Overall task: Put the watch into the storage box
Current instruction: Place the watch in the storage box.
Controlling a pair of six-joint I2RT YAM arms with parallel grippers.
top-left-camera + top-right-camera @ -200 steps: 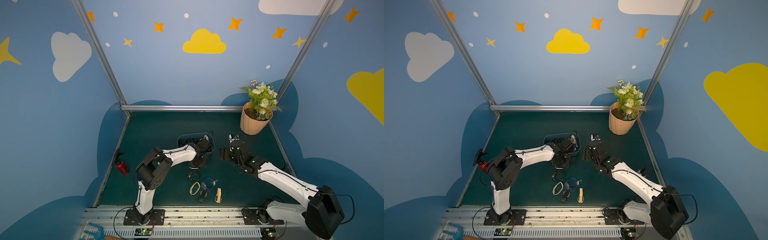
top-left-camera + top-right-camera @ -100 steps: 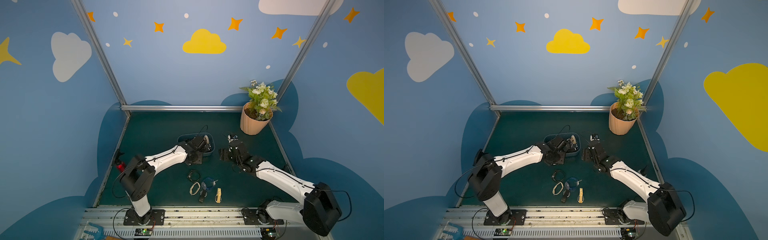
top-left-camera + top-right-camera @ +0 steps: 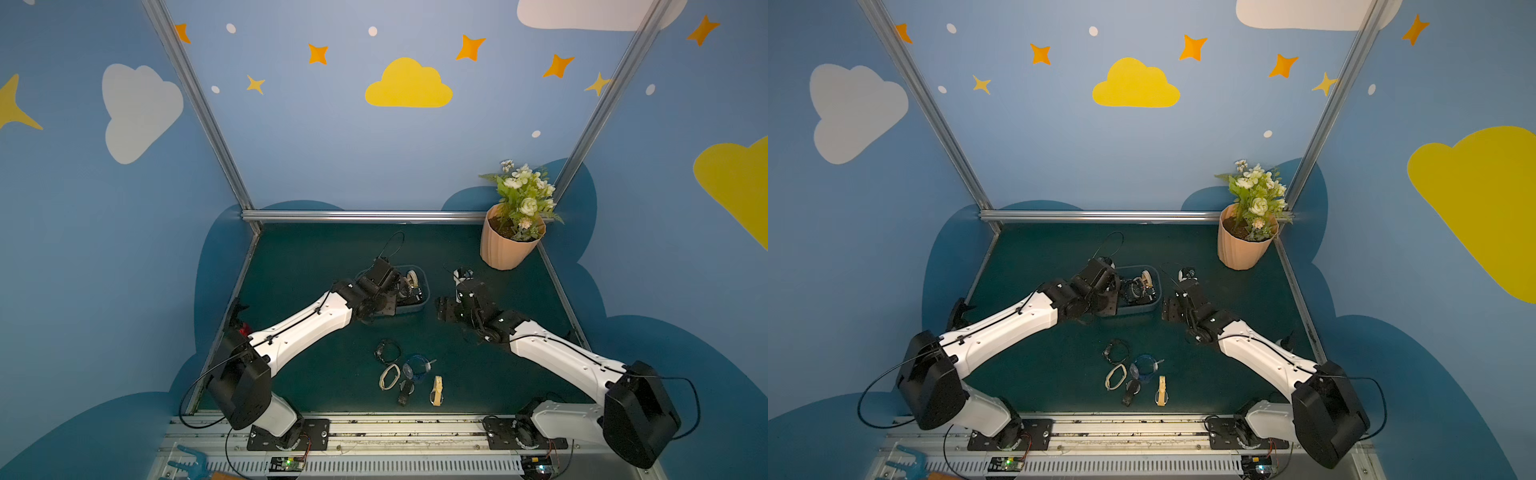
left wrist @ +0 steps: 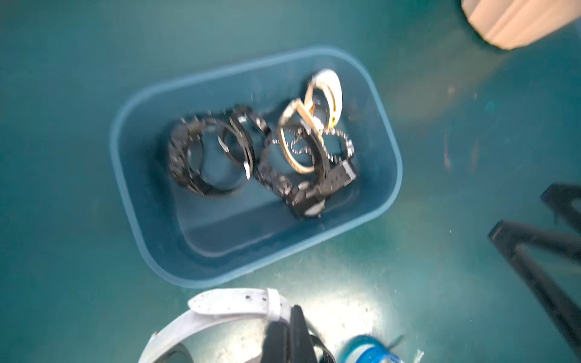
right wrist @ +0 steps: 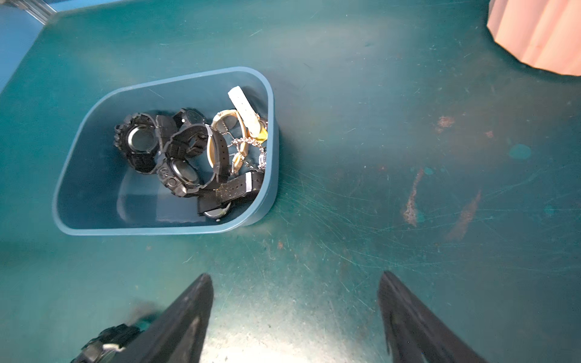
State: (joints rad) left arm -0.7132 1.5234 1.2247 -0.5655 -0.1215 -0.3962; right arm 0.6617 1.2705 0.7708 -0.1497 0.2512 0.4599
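White watch (image 4: 239, 306) pinched by its strap in the closed left gripper (image 4: 292, 320), just outside the rim of the storage box (image 4: 382, 135). Heaped inside that blue-grey tub: stored watches (image 5: 179, 173), black, gold and cream. Near the box's other side, right gripper (image 5: 295, 314) spread wide over green mat (image 5: 345, 188). Nearer the arm bases, loose watches (image 3: 436, 390) in a small cluster. Far right corner: peach flower pot (image 3: 505, 249).
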